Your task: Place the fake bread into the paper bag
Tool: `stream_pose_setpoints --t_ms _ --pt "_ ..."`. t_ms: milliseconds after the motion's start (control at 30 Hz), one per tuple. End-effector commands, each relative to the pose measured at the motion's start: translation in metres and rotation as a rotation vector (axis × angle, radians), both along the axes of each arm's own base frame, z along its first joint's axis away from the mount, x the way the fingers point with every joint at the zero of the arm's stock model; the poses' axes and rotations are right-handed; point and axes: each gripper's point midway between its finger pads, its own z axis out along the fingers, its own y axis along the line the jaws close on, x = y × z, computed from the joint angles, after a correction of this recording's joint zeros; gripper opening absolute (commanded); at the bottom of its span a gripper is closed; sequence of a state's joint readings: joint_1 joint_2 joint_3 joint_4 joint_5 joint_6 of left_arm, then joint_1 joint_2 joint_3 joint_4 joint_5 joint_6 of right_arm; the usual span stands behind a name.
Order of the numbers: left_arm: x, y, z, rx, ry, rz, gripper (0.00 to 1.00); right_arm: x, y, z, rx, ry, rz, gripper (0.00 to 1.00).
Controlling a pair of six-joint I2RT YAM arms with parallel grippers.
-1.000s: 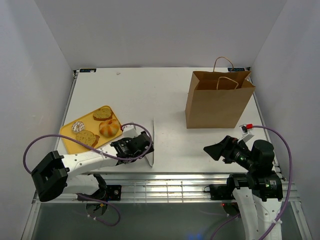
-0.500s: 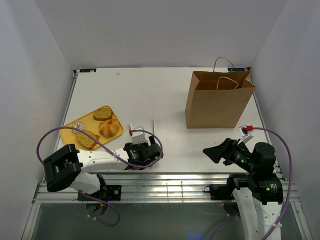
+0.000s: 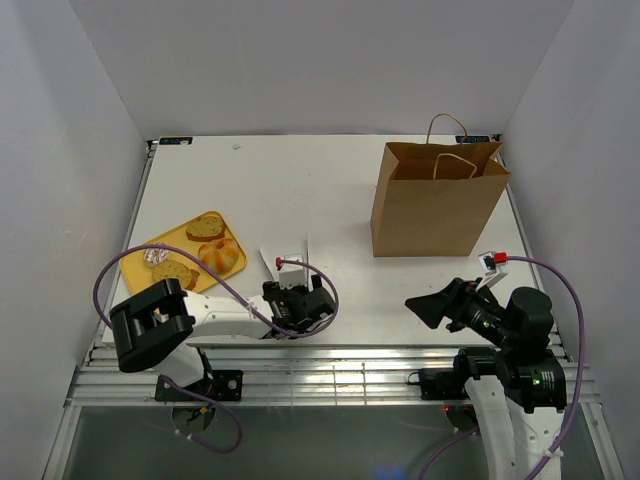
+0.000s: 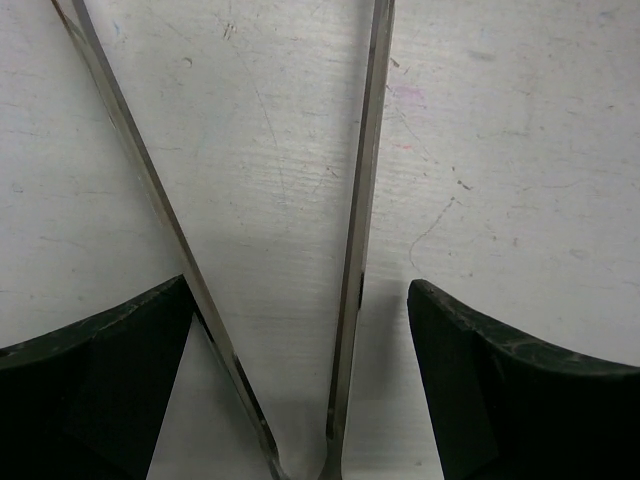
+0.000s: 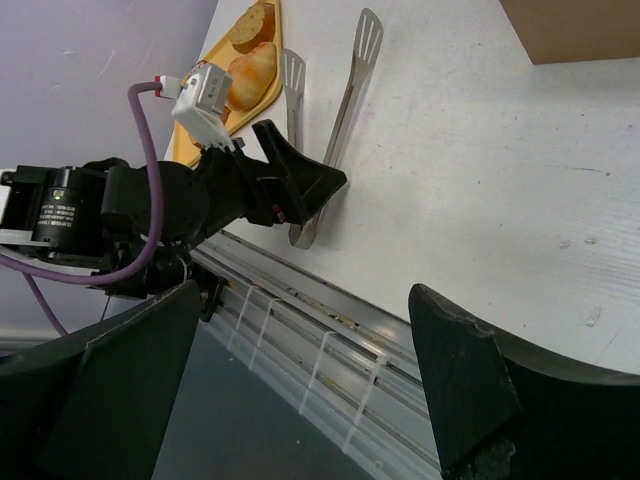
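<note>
The fake bread lies on a yellow tray [image 3: 186, 247] at the left: a bun [image 3: 220, 256] and two slices [image 3: 206, 226] [image 3: 174, 272]. The bun [image 5: 252, 68] also shows in the right wrist view. The brown paper bag [image 3: 438, 200] stands upright at the far right, handles up. Metal tongs [image 3: 306, 250] lie between tray and bag. My left gripper [image 3: 312, 298] is open, low over the tongs' hinge end, and the tongs' arms [image 4: 360, 200] run between its fingers [image 4: 520, 390]. My right gripper [image 3: 425, 305] is open and empty, near the front edge, below the bag.
A crumpled foil ball [image 3: 153, 257] sits on the tray by the bread. The table's front rail [image 5: 330, 320] runs just under both grippers. White walls close in the left, back and right sides.
My left gripper has shifted slightly right and down over the tongs' hinge end. The right arm has barely moved. Bread and bag are unmoved.
</note>
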State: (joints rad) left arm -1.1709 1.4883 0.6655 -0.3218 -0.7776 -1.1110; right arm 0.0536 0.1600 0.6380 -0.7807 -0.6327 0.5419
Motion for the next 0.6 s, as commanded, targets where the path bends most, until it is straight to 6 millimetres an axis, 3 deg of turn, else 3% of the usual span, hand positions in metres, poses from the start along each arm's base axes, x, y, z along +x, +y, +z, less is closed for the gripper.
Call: stream_pose_setpoints --t_ms 0,367,567 --pt "0.005 0.002 -0.003 0.047 -0.016 0.034 0.98 0.0 0.003 0.015 0.011 -0.075 0.024 0.9" --pt "0.015 0.022 -0.015 0.13 -0.063 0.129 0.97 -0.002 0.003 0.017 0.009 -0.08 0.03 0.9" --pt "0.02 0.029 -0.027 0.136 -0.057 0.132 0.92 -0.001 0.004 0.019 0.01 -0.084 0.032 0.9"
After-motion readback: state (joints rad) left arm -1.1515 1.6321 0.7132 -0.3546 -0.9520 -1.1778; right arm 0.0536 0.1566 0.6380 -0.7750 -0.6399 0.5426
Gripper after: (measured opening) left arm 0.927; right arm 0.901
